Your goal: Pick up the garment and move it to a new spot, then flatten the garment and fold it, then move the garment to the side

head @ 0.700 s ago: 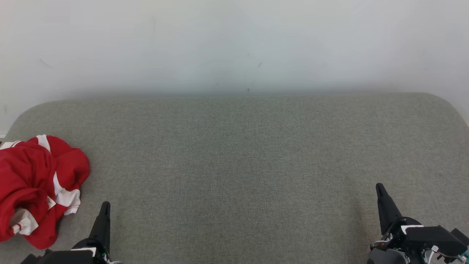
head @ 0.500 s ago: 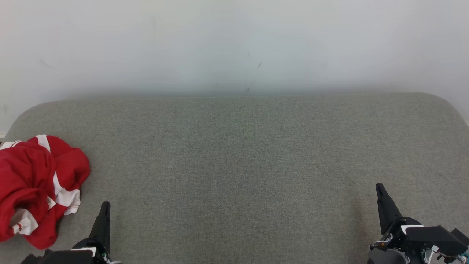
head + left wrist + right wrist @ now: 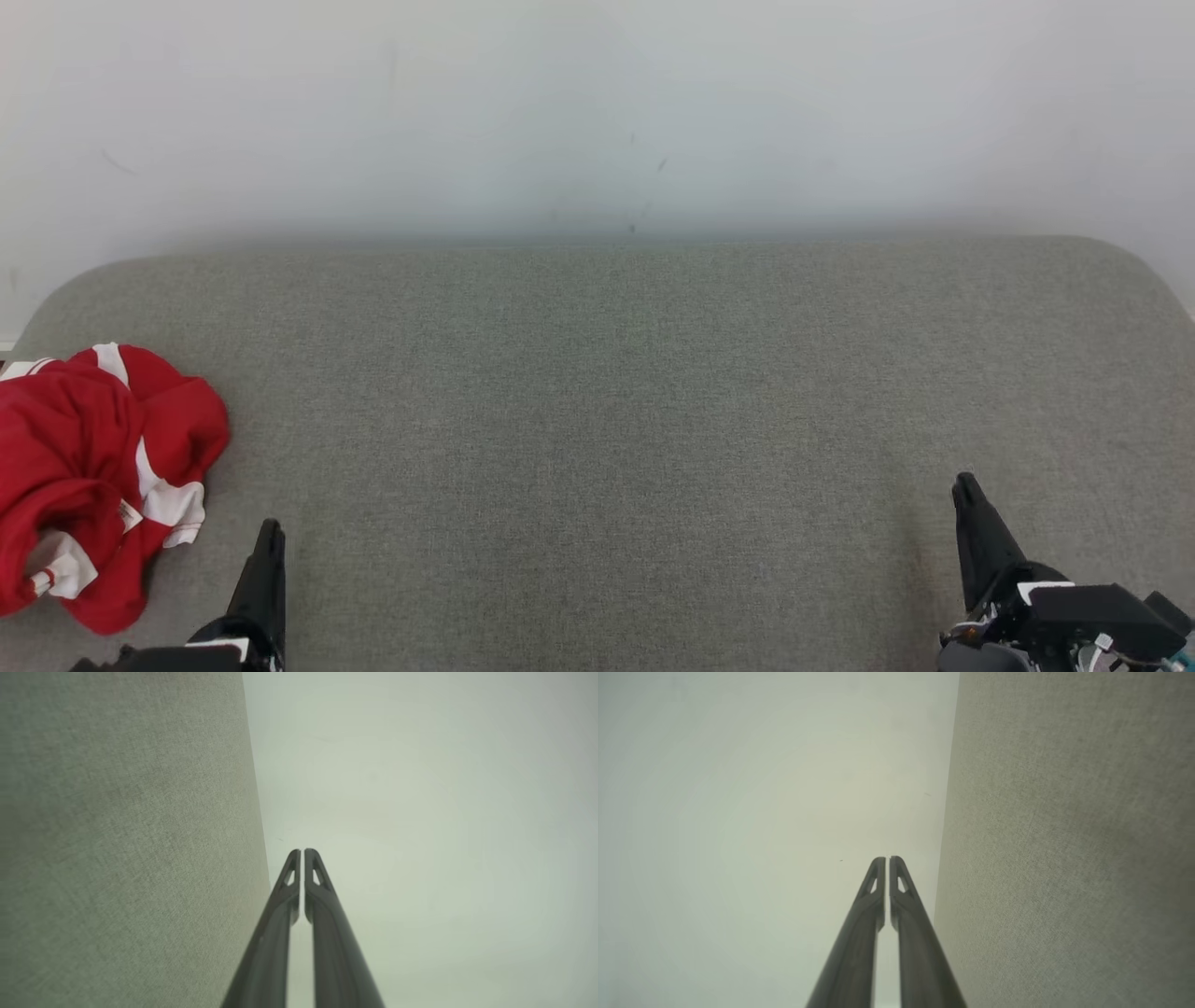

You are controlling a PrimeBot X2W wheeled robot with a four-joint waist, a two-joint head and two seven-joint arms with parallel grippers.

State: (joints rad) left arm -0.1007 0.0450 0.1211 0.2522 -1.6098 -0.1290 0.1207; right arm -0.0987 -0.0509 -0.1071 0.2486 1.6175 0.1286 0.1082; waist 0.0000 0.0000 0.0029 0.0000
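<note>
The left pincer sits at the lower left of the head view, its two dark fingers drawn together with only a hairline slit between them and nothing held. The right pincer at the lower right is likewise closed and empty, its fingers almost touching along their length. Both point away from the robot, over the grey fabric-covered bench, and toward the pale wall behind it. Just beside the left pincer, further to the robot's left, the red garment lies crumpled in a heap on the near left part of the bench, apart from the fingers and partly cut off by the picture's left edge. White bands and panels show among its red folds. A small white sewn-in label faces up just right of the heap's middle; its print is too small to read, and no brand can be made out. The heap's long axis runs roughly from the far side toward the near side of the bench. Which end is collar or hem cannot be told. A few small dark marks dot the wall.
</note>
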